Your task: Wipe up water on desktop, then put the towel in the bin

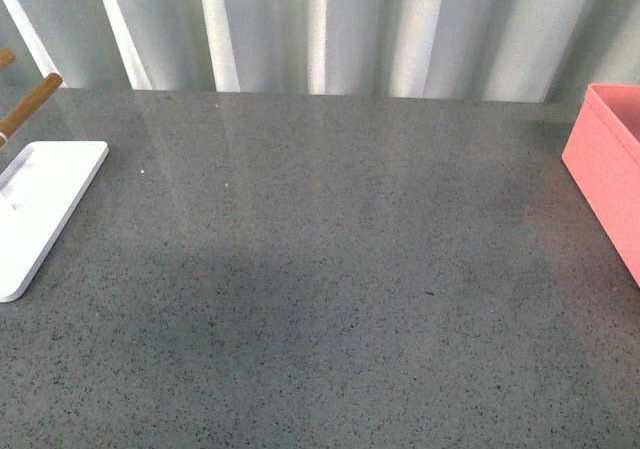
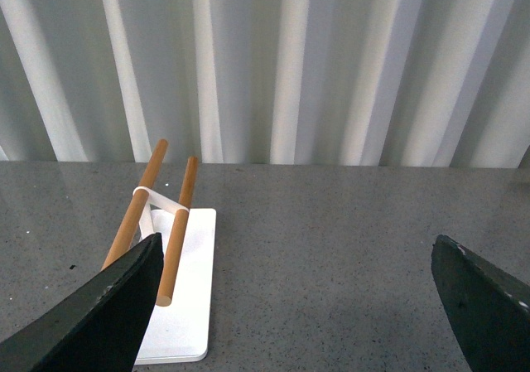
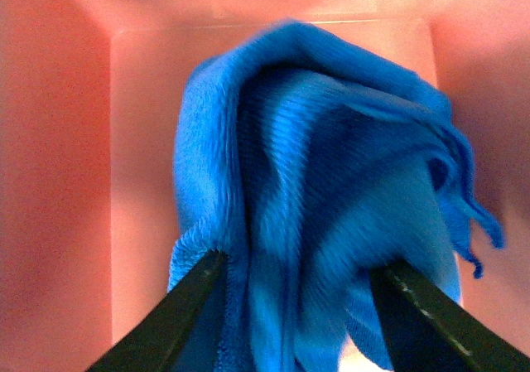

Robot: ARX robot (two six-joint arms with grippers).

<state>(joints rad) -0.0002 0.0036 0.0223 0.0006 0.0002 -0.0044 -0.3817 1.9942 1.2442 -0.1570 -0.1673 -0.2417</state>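
Towel [image 3: 323, 190] inside bin [image 3: 74, 181]: right wrist view only; front misses it.

A flat white base [image 1: 45, 209] is seen at the left edge of the front view, lying flat with rounded corners and partly cut off by the frame. Two wooden rods [image 2: 141, 210] are carried above it, set side by side and slanting upward, joined by a white bracket [image 2: 161, 202] near their middle. Two rod ends are shown in the front view. A pale curtain [image 1: 320, 29] in vertical folds is hung behind.
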